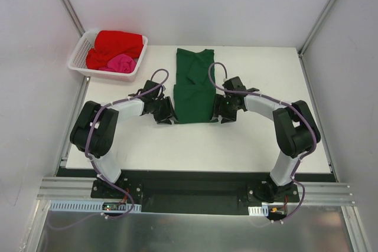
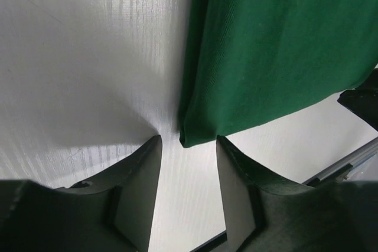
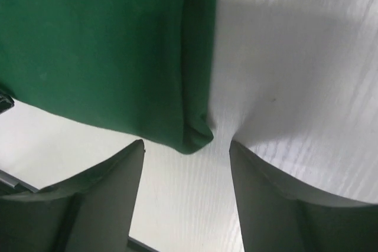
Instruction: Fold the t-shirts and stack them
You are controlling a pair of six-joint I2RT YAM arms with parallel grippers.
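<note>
The dark green t-shirt (image 1: 194,85) lies on the white table (image 1: 195,146), folded into a long narrow strip. My left gripper (image 1: 169,117) is open at its near left corner; the left wrist view shows that corner (image 2: 192,137) just ahead of the gap between the fingers (image 2: 188,146). My right gripper (image 1: 222,116) is open at the near right corner, which shows in the right wrist view (image 3: 198,137) just ahead of the fingers (image 3: 186,149). Neither holds cloth. The red t-shirt (image 1: 117,46) and the pink t-shirt (image 1: 121,63) lie bunched in the basket.
The white lattice basket (image 1: 80,57) stands at the table's far left corner. White walls enclose the table on three sides. The black rail with the arm bases (image 1: 195,190) runs along the near edge.
</note>
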